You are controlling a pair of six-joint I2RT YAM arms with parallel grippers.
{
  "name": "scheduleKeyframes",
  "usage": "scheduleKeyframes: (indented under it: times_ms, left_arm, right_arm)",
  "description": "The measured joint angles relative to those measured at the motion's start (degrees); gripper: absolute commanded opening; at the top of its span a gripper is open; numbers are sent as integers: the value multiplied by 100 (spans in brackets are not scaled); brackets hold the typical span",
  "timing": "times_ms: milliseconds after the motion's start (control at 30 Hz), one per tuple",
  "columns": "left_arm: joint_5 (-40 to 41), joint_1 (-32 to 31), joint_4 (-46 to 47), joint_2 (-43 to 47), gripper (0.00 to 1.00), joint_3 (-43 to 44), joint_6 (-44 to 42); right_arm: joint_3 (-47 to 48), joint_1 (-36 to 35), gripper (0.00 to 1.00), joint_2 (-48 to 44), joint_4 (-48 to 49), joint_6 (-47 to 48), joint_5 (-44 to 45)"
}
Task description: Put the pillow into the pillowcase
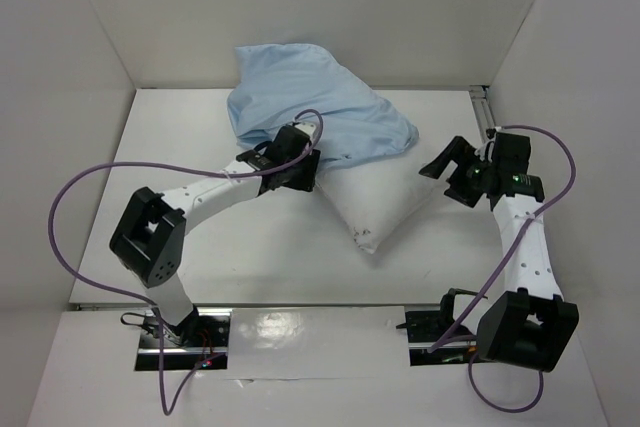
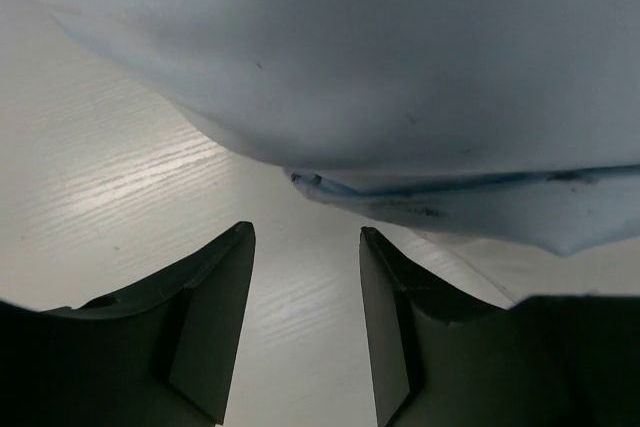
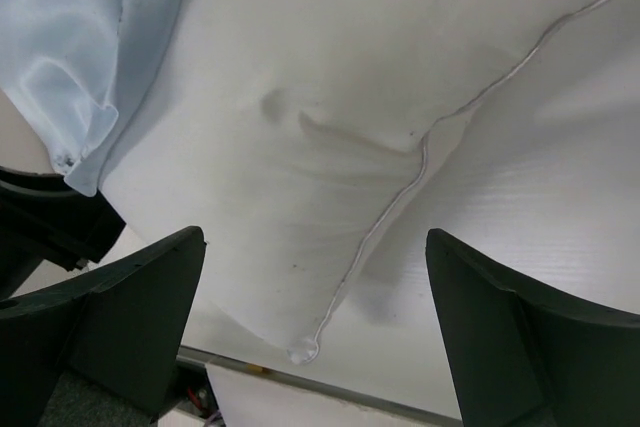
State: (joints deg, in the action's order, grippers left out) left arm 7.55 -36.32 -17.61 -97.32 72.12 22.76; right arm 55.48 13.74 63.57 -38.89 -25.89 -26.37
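i see the pillow (image 1: pixel 385 202) with its far-left half inside the pillowcase (image 1: pixel 300 97), its near white corner bare. my left gripper (image 2: pixel 305 237) sits at the pillow's left by the case's hem, jaws apart on nothing. my right gripper (image 1: pixel 447 177) hangs just right of the pillow, jaws spread wide, empty.

pillowcase (image 1: pixel 300 97) just ahead of the left claw (image 2: pixel 305 237), over the far end of the pillow (image 1: pixel 380 202); its bare end lies ahead of the right claw (image 1: pixel 446 159), on the counter (image 1: pixel 180 127).
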Motion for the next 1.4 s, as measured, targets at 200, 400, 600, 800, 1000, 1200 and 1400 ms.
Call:
scheduleKeyframes:
  times_ms: [200,400,600,800,1000,1200,1400]
  left_arm:
    - [28,0,251,-319,59,79,-133]
    - [157,15,286,-601,40,295,-168]
    - [181,68,304,-715,28,492,-186]
    - [205,68,271,-758,0,546,-188]
    - [251,-2,61,-629,0,560,-184]
    - [-59,-815,-525,-7,0,1438,-184]
    - [-669,-1185,-365,874,0,1810,-103]
  right_arm:
    - [-50,-87,98,7,-98,35,-116]
    - [-70,-887,99,90,-120,90,-319]
    - [-243,-2044,98,378,105,-114,-260]
    - [-439,-2601,38,1016,778,-623,122]
    - [-153,-2741,0,1589,1082,-1071,284]
    - [1329,-2249,0,1676,723,-1279,702]
    - [1167,-2339,0,824,1873,-1722,1228]
